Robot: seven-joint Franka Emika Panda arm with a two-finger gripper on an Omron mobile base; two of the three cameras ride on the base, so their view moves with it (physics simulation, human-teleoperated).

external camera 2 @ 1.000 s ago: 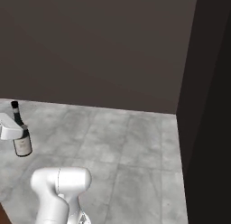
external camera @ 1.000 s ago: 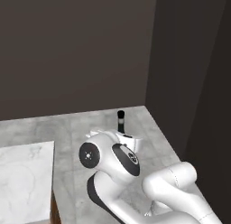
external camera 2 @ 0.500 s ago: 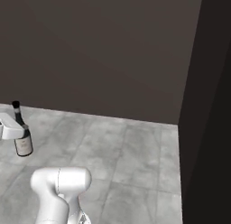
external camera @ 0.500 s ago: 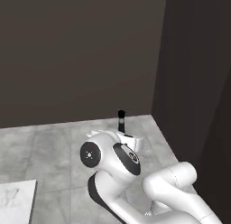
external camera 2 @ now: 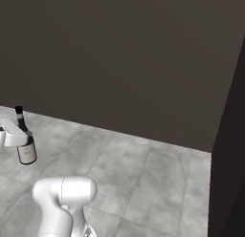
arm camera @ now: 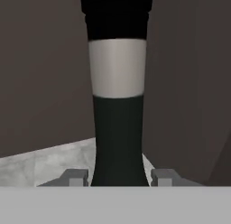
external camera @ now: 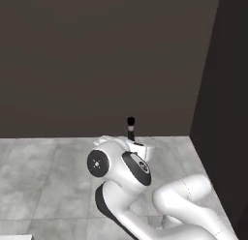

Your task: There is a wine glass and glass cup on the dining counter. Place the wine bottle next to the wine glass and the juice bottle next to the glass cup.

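Small black wine bottle (external camera 2: 24, 143) with slim neck, dark cap and pale label band: upright, clamped at the shoulder by the white two-finger gripper (external camera 2: 21, 137), body hanging below it. In the right base view, seen at far left, over grey tiled floor (external camera 2: 139, 178); whether its base touches the floor, cannot tell. In the left base view, just the neck and cap (external camera: 131, 129) poking up behind the white arm's wrist (external camera: 118, 166), pale band below the dark cap. In the hand view, bottle neck (arm camera: 118, 128) close and central, black below, pale grey band above, black cap at top edge; grey fingertips (arm camera: 75, 177) on either side at the bottom, closed in near the glass with a thin gap visible. Grasping the wine bottle, then.

Beyond the bottle: flat dark brown wall (external camera 2: 119, 59) across the back in both base views, meeting the pale grey marbled floor tiles. Darker, near-black upright panel (external camera 2: 229, 150) along the right edge, standing forward of the wall. White arm base link (external camera 2: 62, 198) at lower left of the right base view. Sliver of something pale at the lower left corner of the left base view (external camera: 14, 236), too little to tell what.
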